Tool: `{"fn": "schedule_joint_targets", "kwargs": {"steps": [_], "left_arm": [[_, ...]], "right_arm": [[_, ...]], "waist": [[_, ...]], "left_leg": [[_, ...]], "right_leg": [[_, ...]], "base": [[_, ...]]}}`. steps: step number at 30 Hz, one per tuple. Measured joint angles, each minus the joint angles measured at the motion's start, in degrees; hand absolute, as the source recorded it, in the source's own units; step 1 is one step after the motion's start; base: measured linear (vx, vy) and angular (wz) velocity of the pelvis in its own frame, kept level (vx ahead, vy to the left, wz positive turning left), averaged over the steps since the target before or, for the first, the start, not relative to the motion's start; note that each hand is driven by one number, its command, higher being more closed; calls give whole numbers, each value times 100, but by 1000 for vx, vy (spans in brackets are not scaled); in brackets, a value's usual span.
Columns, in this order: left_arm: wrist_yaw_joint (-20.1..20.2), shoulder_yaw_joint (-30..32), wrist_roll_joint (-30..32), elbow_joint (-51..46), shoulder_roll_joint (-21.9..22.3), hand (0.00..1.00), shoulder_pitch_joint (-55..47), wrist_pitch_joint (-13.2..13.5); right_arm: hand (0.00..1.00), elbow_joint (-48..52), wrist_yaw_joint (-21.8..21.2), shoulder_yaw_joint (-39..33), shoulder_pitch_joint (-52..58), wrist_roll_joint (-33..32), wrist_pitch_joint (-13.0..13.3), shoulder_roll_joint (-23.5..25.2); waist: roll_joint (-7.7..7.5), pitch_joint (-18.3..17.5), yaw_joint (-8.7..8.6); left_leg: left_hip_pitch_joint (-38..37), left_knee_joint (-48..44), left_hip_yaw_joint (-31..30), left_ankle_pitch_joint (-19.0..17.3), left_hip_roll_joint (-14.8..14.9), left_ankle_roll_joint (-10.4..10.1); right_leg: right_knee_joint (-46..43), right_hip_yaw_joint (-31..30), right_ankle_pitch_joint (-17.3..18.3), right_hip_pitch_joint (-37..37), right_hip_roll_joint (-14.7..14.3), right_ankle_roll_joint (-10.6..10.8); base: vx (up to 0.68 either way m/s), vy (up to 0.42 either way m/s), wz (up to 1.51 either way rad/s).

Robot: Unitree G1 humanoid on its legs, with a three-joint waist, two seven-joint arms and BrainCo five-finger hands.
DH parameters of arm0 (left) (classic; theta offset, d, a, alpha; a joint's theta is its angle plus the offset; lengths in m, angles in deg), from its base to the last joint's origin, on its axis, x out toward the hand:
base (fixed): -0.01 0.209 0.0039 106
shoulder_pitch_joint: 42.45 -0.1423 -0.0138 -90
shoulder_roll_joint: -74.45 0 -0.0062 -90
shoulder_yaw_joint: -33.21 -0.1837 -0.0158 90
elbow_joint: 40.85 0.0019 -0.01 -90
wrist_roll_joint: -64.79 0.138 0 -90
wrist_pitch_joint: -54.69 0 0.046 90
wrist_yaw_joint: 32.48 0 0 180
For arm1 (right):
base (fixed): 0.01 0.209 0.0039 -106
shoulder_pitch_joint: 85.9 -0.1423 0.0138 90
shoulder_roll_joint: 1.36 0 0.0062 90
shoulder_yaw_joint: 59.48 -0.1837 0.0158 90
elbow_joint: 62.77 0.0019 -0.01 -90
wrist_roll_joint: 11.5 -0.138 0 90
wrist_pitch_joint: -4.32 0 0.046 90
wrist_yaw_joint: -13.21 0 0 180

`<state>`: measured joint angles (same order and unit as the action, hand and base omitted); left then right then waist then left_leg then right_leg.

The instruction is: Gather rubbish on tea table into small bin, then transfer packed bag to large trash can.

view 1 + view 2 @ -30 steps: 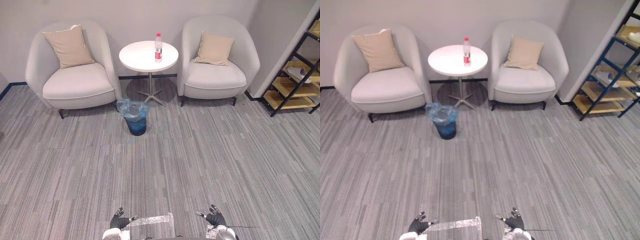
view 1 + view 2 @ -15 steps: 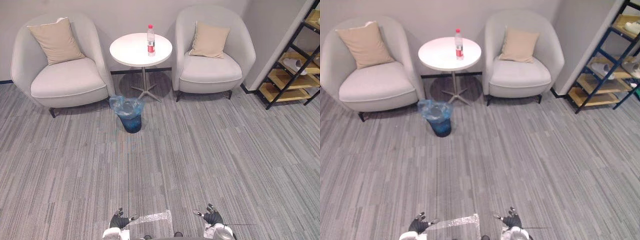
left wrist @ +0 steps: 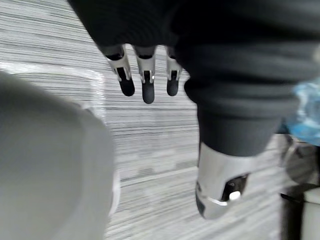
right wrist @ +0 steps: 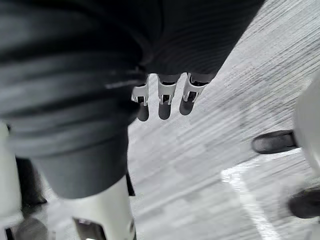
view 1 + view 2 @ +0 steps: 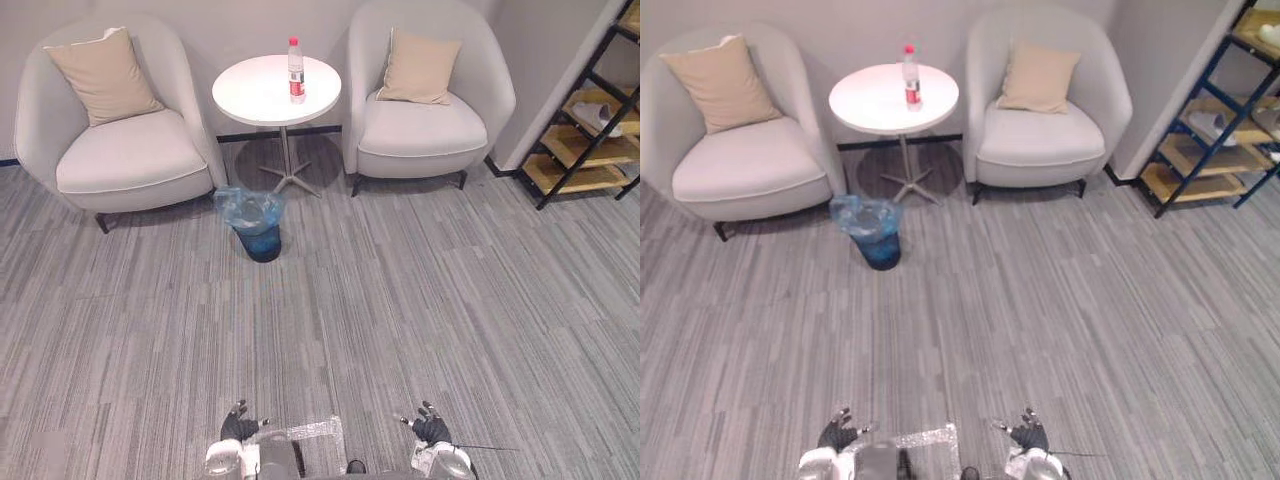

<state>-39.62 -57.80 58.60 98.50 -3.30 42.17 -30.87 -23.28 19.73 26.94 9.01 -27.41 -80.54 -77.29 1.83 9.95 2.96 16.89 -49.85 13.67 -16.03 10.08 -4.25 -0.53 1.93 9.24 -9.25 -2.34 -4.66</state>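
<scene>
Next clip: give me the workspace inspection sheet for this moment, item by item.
Surface: round white tea table, bare apart from the bottle.
Job's things: bottle upright on the table; small bin lined with a blue bag, on the floor in front of the table.
Clutter: nothing seen.
Hands: left hand and right hand low, far from the table, fingers straight, holding nothing.
Cables: a thin black one beside the right hand.
Surroundings: grey carpet; left armchair and right armchair flank the table; shelf unit on the right.
</scene>
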Motion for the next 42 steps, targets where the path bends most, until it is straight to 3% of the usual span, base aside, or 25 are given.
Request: {"fn": "schedule_joint_targets", "kwargs": {"steps": [3,5,6,7,10,11,12,14,16,18,21,22,24,25,26,27,29,31,32,34,37,39,40,41,42], "left_arm": [[0,3,0,-72,-39,0,49,12],[-11,-4,-1,-146,0,0,47,25],[-14,8,-25,-142,43,0,14,27],[-18,18,-55,-142,55,0,45,29],[-18,56,-58,-21,-9,0,215,15],[-32,62,-70,7,-27,0,225,0],[-35,52,-80,20,-39,0,180,-12],[-34,-51,-140,18,-96,0,102,-14],[-35,-172,-195,19,-113,0,125,-20],[-34,-236,-260,29,-89,0,147,-24],[-31,-229,-289,33,-57,0,164,-18],[-29,-228,-289,52,-54,0,174,-14],[-32,-225,-289,105,-53,0,163,-13],[-35,-209,-289,110,-84,0,127,-8],[-43,-50,-286,252,43,0,157,6],[-41,-41,-283,269,84,0,152,9],[-38,36,-281,346,207,0,210,-1],[-24,127,-282,251,210,0,275,0],[-25,142,-281,167,151,0,267,23],[-28,177,-280,54,106,0,256,27],[-24,180,-280,-153,107,0,293,27],[-13,168,-262,-151,134,0,373,21],[-10,167,-249,-143,155,0,370,13],[-4,176,-227,-143,164,0,397,21],[3,176,-216,-138,118,0,411,15]], "right_arm": [[0,-2,32,42,-10,1,-15,-43],[0,-2,35,58,-61,2,-15,-78],[0,-19,34,111,-100,4,-15,-114],[0,-103,34,193,-158,7,-39,-107],[0,-27,-25,381,-260,18,-50,25],[0,-27,-49,387,-273,20,-49,52],[0,-34,-70,429,-279,24,-49,61],[0,-23,-113,566,-298,42,-38,78],[0,-21,-161,600,-295,196,-56,78],[0,-8,-179,600,-370,251,-71,40],[0,13,-197,607,-464,253,-65,-51],[0,12,-197,607,-464,254,-64,-68],[0,10,-196,612,-402,265,-71,-76],[0,5,-197,620,-320,270,-68,-37],[0,-39,-198,664,-392,295,-98,-119],[0,-25,-196,652,-387,302,-98,-141],[0,25,-197,660,-394,295,-75,-231],[0,6,-178,694,-353,233,-78,-248],[0,8,-160,704,-304,227,-76,-251],[0,12,-131,677,-271,221,-68,-253],[0,16,-87,596,-346,207,-68,-249],[0,23,-87,586,-283,202,-73,-249],[0,29,-87,589,-267,202,-73,-257],[0,20,-84,604,-260,214,-101,-236],[0,43,-97,612,-283,230,-107,-151]], "waist": [[-99,134,50],[-80,153,85],[63,145,144],[39,142,199],[-111,169,212],[-168,199,324],[-198,185,358],[-222,158,317],[-236,150,226],[-139,209,170],[24,296,15],[9,289,18],[-102,236,13],[-312,156,10],[-32,108,68],[28,70,19],[262,172,-36],[275,332,14],[168,400,73],[53,425,100],[-13,462,188],[-53,484,232],[-28,470,235],[-87,452,328],[-227,415,326]], "left_leg": [[275,778,-6,-79,-268,-1],[411,2488,-166,507,-653,-90],[359,3111,-395,979,-650,-65],[301,3083,-369,1191,-707,266],[179,2893,-219,794,-796,391],[-149,2910,-47,690,-803,559],[-513,3008,73,515,-815,596],[-1050,3220,159,308,-865,610],[-1449,3453,133,206,-909,625],[-2048,3841,61,201,-825,618],[-2460,3935,-168,203,-521,615],[-2536,3950,-219,200,-500,609],[-2725,3970,-374,106,-558,376],[-2871,3954,-557,-27,-618,158],[-2960,3791,-732,-177,-357,-37],[-2843,3593,-827,-175,-283,-41],[-1934,1504,-1051,51,148,-146],[-1276,-144,-931,87,554,-115],[-997,-581,-644,32,675,-23],[-606,-588,-387,-42,603,19],[40,807,145,-136,240,45],[83,2766,563,570,-250,184],[78,3025,576,780,-297,258],[-16,3198,565,1298,-465,668],[-59,3262,584,1193,-612,764]], "right_leg": [[-35,-211,129,-80,353,87],[-108,-406,322,-94,647,208],[-105,-504,348,-90,585,253],[-161,-638,394,-105,644,325],[-1258,-647,447,261,745,482],[-2201,-768,420,521,774,738],[-3149,-854,232,836,773,1275],[-4503,-768,-153,1335,740,2029],[-5403,-32,8,1866,948,1623],[-5285,1000,481,2240,1221,949],[-3474,1344,557,2575,974,767],[-2890,1244,351,2641,890,779],[-1569,856,-677,2629,721,663],[-1348,699,-1571,2654,709,420],[-1757,936,-989,2682,537,296],[-1713,993,-871,2638,494,295],[-1241,1183,-607,2105,163,171],[-823,1325,-483,1394,-16,2],[-641,1351,-367,1004,-35,-50],[-369,1376,-370,651,-21,-4],[-36,1381,-357,335,106,95],[135,1484,-189,52,320,374],[152,1505,-160,0,314,421],[169,1467,-32,-143,417,602],[93,1491,-19,-132,556,662]], "base": [[266,141,-47],[380,221,-53],[396,255,-71],[437,290,-56],[397,233,-22],[530,253,-49],[523,233,-51],[396,130,-30],[481,66,-2],[438,-9,3],[412,-112,22],[448,-184,35],[535,-247,39],[510,-280,21],[394,-238,24],[553,-341,23],[452,-278,34],[387,-161,29],[396,-165,24],[353,-132,9],[387,0,-8],[416,98,17],[523,160,18],[458,157,21],[540,186,21]]}}
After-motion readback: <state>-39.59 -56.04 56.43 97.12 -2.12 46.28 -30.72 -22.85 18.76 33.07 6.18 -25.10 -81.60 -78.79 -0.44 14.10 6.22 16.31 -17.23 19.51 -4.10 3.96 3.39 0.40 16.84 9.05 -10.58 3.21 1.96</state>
